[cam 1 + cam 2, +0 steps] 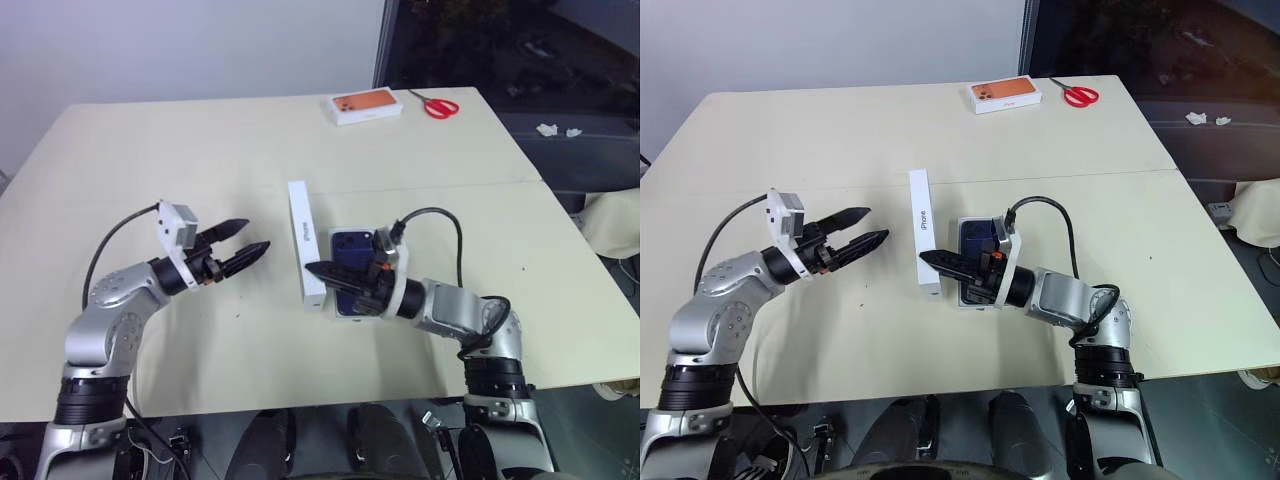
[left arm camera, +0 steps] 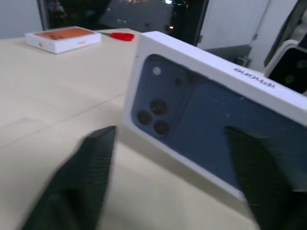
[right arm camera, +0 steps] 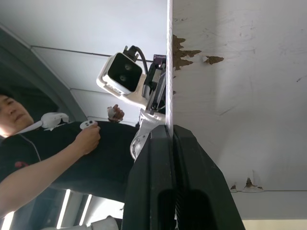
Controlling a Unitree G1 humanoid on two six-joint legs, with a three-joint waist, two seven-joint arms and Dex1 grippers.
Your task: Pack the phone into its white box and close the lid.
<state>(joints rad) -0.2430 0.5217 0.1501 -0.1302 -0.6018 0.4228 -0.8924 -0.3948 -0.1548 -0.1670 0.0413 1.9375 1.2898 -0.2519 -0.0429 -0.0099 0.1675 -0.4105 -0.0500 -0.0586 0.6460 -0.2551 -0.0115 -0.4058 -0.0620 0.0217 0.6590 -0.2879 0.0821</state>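
Requesting occlusion status: what is being hidden or cut off?

Reporting: the right gripper [image 1: 312, 268] is pinching one wall of the shallow white rectangular cardboard lid [image 1: 303, 245], fingers closed tight on it, and is holding it upright in the air above the beige table [image 1: 150, 160]. This arm is covering part of the slim navy-blue phone [image 1: 350, 244], which is lying flat in the shallow white box [image 1: 343, 316] just beside the lid. The left gripper [image 1: 255, 235] is hovering near the lid with its fingers apart, gripping nothing.

Requesting legible markings.

Reporting: "iPhone" is showing on the lid's side wall. The lid face toward the left gripper is showing a navy phone back with lenses; print or device cannot be told. Print on the orange-topped white box [image 1: 366, 107] beside the red scissors [image 1: 440, 105] is reading too small.
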